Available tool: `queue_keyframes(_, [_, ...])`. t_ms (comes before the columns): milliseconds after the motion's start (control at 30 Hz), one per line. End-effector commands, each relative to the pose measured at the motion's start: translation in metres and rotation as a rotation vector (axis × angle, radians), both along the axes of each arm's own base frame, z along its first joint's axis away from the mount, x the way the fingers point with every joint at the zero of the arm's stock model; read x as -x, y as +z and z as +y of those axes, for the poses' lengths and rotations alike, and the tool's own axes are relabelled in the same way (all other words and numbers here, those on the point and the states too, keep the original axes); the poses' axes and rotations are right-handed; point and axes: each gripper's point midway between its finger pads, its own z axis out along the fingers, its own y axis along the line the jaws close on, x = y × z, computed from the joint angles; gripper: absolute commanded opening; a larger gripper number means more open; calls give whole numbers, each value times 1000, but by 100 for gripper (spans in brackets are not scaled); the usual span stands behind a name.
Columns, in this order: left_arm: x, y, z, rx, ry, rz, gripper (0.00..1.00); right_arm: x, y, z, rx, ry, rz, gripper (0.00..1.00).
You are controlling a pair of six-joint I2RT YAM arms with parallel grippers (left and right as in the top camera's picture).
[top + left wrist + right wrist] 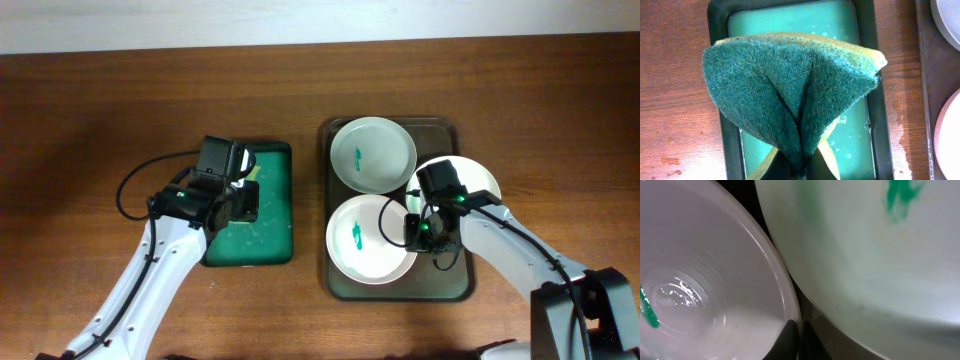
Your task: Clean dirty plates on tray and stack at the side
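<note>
Left gripper (pixel 238 196): is pinching the green sponge (pixel 790 95) with its jaws narrow, folding it into a crease, well left of the tray (pixel 452 288).
Green tray (pixel 270 245): is lying just left of the tray, under the sponge.
Far plate (pixel 373 153): is sitting in the tray's far left part, showing a teal smear, apart from both grippers.
Near plate (pixel 365 240): is lying in the tray's near left part, smeared, its right rim meeting the right gripper.
Right gripper (pixel 425 235): is pinching the near plate's rim, jaws nearly together, over the tray's middle.
Right plate (pixel 482 180): is resting on the tray's right side, partly under the right arm.
</note>
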Motion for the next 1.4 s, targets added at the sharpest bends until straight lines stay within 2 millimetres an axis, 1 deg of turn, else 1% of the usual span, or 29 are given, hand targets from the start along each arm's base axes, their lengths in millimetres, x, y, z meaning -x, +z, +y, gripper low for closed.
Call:
queue_keyframes(0, [0,4,1,0,-15,-20,0,8,-4,-2,17,1,28,4])
queue_keyframes(200, [2,3,0,8,-20,-7,0,8,-5,-2,17,1,30,4])
queue_keyframes(267, [4,1,-4,29,-32,3,0,8,-5,-2,17,1,30,4])
queue_keyframes(400, [-6,7,-6,33,-27,-47,0,8,-5,-2,17,1,30,4])
queue_keyframes(467, [-2,5,-15,82,-55,-24,0,8,-5,-2,17,1,30,4])
queue_keyframes(500, [1,3,-16,84,-61,-14,0,8,-5,-2,17,1,29,4])
queue_keyframes(567, [-2,2,-6,29,-31,-29,0,8,-4,-2,17,1,29,4])
queue_keyframes(600, [-3,2,-5,25,-28,-32,0,8,-5,-2,17,1,29,4])
queue_keyframes(733, [3,-1,-7,44,-4,-4,0,8,-5,-2,17,1,29,4])
queue_keyframes(800, [0,1,-6,58,30,-18,0,8,-5,-2,17,1,29,4])
queue_keyframes(833, [0,1,-8,86,63,-15,0,8,-5,-2,17,1,29,4])
queue_keyframes(867, [1,1,-12,102,52,-9,0,8,-5,-2,17,1,29,4])
queue_keyframes(967, [1,1,-5,50,68,-20,0,8,-5,-2,17,1,29,4])
queue_keyframes(1067, [3,0,-5,50,66,-11,0,8,-5,-2,17,1,30,4])
queue_keyframes(1200, [7,-2,-4,42,52,7,0,8,-4,-2,17,2,29,4])
queue_keyframes(1267, [10,-3,-15,57,-51,20,0,8,-4,-2,17,2,29,4])
queue_keyframes(1367, [6,-1,-17,50,-95,3,0,8,-4,-2,17,2,29,4])
